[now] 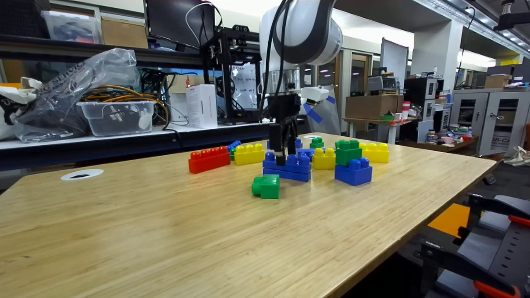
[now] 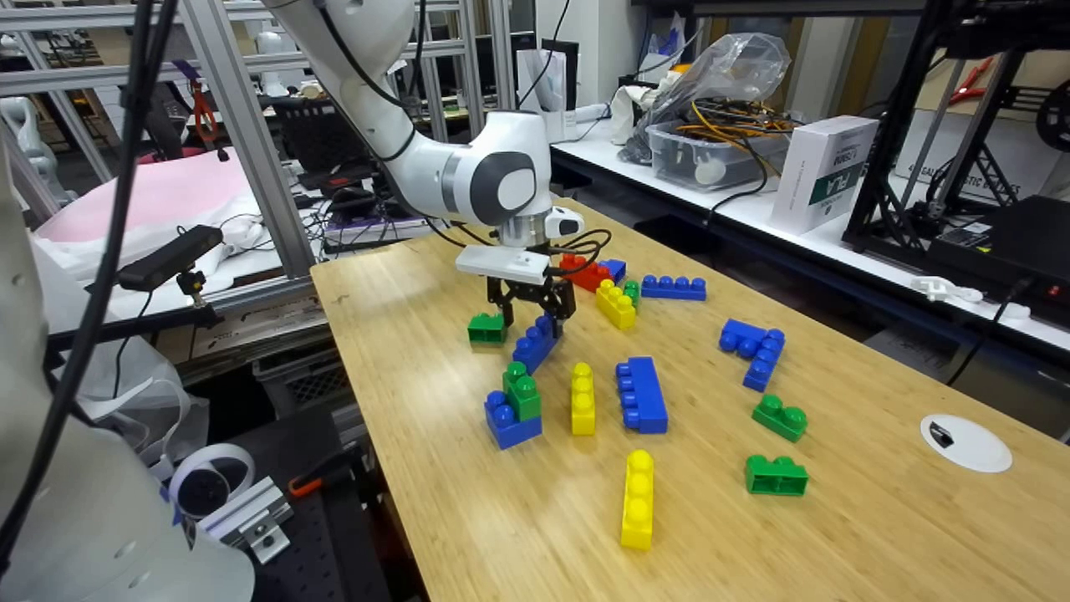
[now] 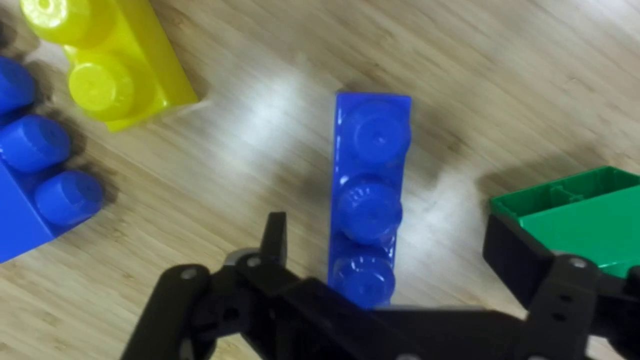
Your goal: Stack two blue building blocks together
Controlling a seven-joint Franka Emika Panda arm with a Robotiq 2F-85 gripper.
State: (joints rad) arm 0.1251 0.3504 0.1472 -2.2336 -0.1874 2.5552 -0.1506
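Two fingers of my pincer stand spread at a long blue brick in an exterior view; the brick lies studs up on the counter. Just beside it, a hollow green brick rests on its side. Nearer that camera, a small green brick sits on a short blue brick, two of whose studs are bare. Next come a yellow brick and a tipped blue brick, its studs facing the yellow.

In an exterior view, a line along the side of the long blue brick marks off a studded upper layer from a lower layer; whether these are two stacked bricks I cannot tell. My nearer finger stands in front of this side, its tip above the line. A red brick lies apart from it.

In the wrist view, three studs of the long blue brick show between my fingers, with a gap at either side; its near end is hidden behind the pincer. One finger overlaps the hollow green brick; whether they touch I cannot tell.
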